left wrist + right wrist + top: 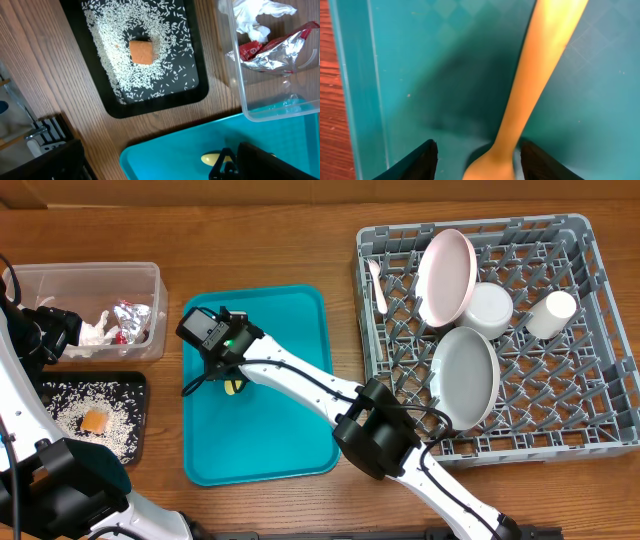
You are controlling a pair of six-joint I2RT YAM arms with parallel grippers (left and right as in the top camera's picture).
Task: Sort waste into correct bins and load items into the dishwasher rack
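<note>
My right gripper [482,162] is open low over the teal tray [270,430], its fingers on either side of a pale yellow piece of cutlery [540,75] lying on it. It also shows in the overhead view [232,380]. My left gripper [45,330] hovers at the clear tub [90,272], which holds a white napkin [255,17] and foil wrappers [275,50]. The black tray [195,95] holds rice [170,30] and an orange cube [141,52]. The rack [610,330] holds a pink plate [445,275], grey-green plate [465,375], white bowl [490,310], cup [553,313] and pinkish cutlery [378,285].
The teal tray lies between the bins on the left and the rack on the right. My right arm stretches diagonally across the tray from the front. Bare wooden table [260,240] shows behind the tray.
</note>
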